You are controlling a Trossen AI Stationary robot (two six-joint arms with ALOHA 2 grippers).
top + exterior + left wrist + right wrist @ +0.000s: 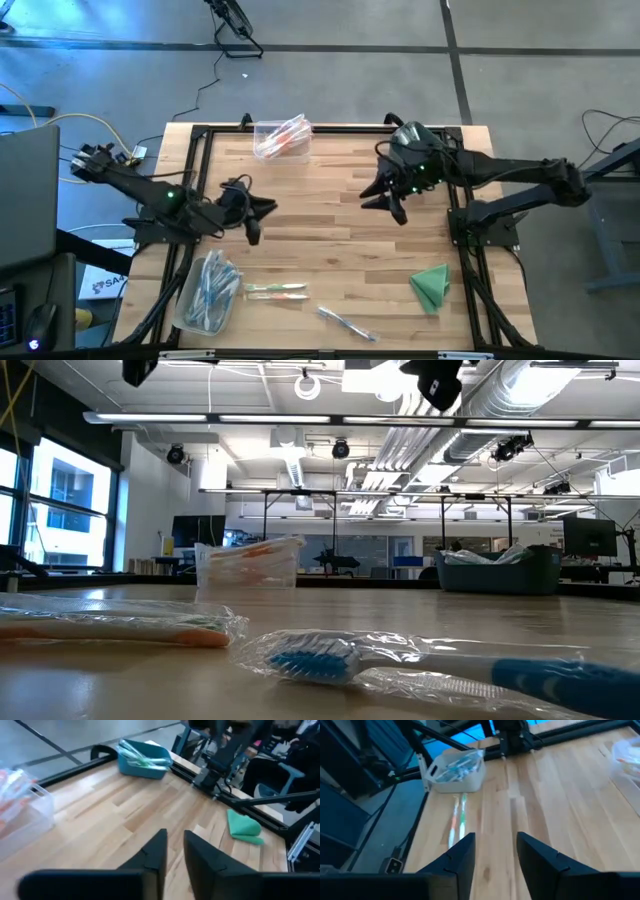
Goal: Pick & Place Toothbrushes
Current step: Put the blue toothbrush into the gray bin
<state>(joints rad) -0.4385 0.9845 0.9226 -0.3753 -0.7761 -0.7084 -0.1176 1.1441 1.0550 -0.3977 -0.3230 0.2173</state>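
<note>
Here, both empty, slightly parted grippers, left gripper (252,218) and right gripper (388,196), hover well apart from the toothbrushes (276,291).

Bright overhead light; blurred wrist views.

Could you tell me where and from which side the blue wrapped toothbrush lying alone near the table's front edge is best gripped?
Grip the blue wrapped toothbrush at mid-handle, coming straight down from above. It lies flat and diagonal on the table, so the fingers should probably close across its thin width, clear of the crinkly wrapper ends.
</note>
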